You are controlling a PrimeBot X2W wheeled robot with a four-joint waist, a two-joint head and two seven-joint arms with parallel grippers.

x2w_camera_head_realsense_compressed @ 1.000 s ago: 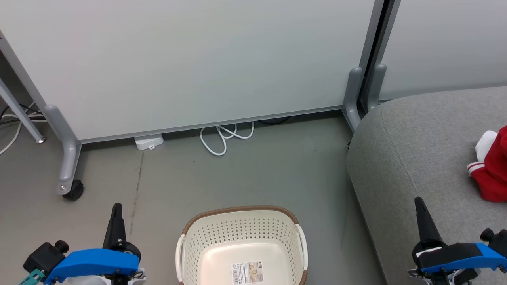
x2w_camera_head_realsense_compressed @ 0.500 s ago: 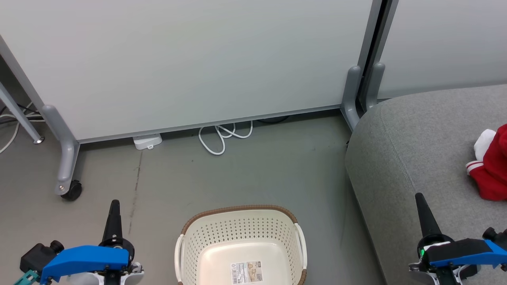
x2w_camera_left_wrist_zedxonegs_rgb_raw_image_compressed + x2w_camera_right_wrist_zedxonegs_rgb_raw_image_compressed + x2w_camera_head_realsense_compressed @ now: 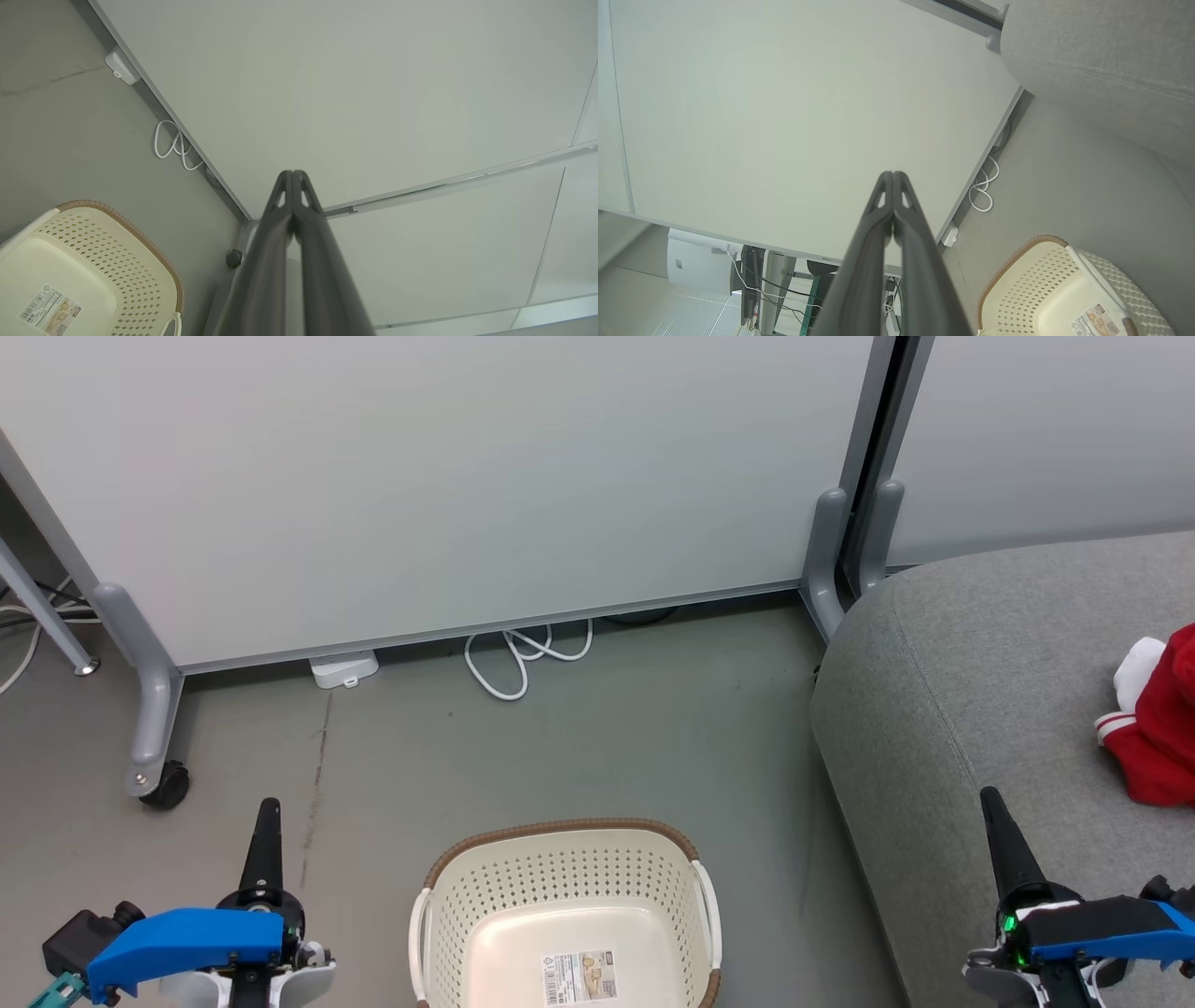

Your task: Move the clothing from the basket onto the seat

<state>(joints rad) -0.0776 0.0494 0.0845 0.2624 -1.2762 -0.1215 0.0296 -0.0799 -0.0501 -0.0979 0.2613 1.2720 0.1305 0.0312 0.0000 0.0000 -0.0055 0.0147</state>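
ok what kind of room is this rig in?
Probably an office or lab corner staged as a living space: wheeled partition panels, a grey seat, a laundry basket on grey floor.

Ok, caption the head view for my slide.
Cream perforated plastic basket empty, red clothing on the grey fabric seat, left gripper and right gripper shut.

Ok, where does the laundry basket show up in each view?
Head view: the laundry basket sits at bottom centre, cut off by the bottom edge.
Left wrist view: lower left corner.
Right wrist view: lower right corner.
Shared landmark: the coiled white cable at the partition's base.
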